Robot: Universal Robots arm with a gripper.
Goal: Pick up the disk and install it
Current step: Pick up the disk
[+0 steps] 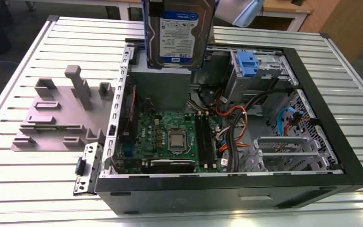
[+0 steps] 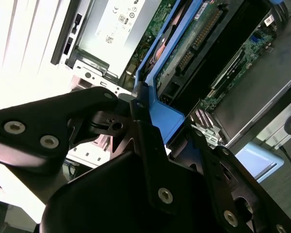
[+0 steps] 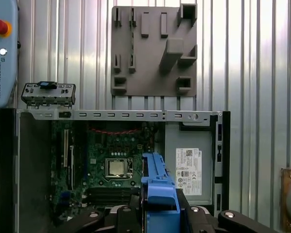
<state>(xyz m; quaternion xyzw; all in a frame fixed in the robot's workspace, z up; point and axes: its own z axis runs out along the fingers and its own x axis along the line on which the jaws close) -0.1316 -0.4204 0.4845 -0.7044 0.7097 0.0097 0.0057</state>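
While the gripper (image 2: 170, 127) is clamping down on the disk (image 1: 178, 33), the drive is hanging upright over the open computer case (image 1: 232, 189). Its white-and-blue label is facing the exterior camera, and the blue side rails are running down both of its long edges. It's hovering at the end of the case farthest from the exterior camera, right above the grey metal box (image 3: 189, 170) with the white sticker. I honestly can't tell whether its lower edge is touching anything. In the second wrist view the black fingers (image 2: 146, 141) are squeezing the blue rail from both sides, so the tool is definitely closed on the drive, and the green circuit board on the drive's underside is peeking out past them. The case itself is lying on its side on the slatted metal table (image 1: 17, 189), with its bottom wall nearest the exterior camera. Inside, the green motherboard (image 1: 162, 127) is lying flat with the processor (image 1: 176, 140) sitting in its middle. A tall blue plastic clip (image 1: 245, 64) is standing in the drive bay toward the exterior view's right, apart from the disk. A grey fixture plate (image 1: 49, 127) with blocky posts is sitting on the table just beside the case, toward the table edge at the exterior view's left.
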